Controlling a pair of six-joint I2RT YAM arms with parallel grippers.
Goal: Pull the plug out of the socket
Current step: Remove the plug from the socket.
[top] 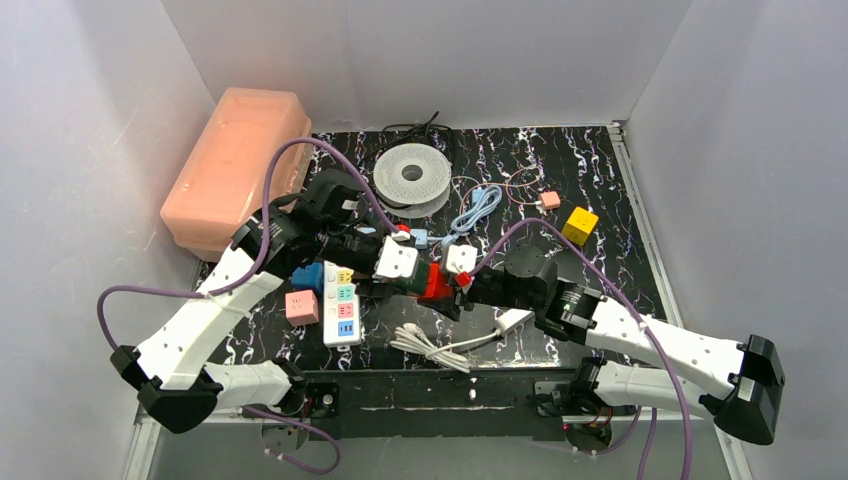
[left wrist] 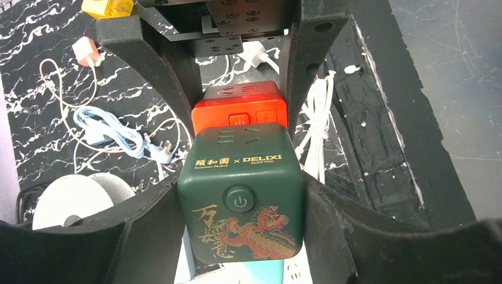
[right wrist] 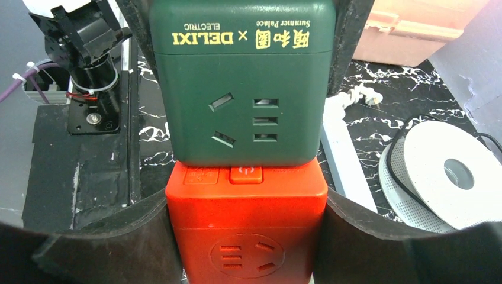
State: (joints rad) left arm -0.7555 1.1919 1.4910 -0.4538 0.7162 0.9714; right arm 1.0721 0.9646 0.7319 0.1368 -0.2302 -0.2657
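Cube [left wrist: 240, 195] (green, dragon-printed) abuts orange-red block [left wrist: 240, 106].

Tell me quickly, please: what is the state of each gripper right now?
The left gripper is shut on the green cube socket.
The right gripper is shut on the red cube socket.

Overhead view looking down from behind, wrist views close, facing each other, sharing green cube [left wrist: 240, 195], red cube [right wrist: 245, 228]
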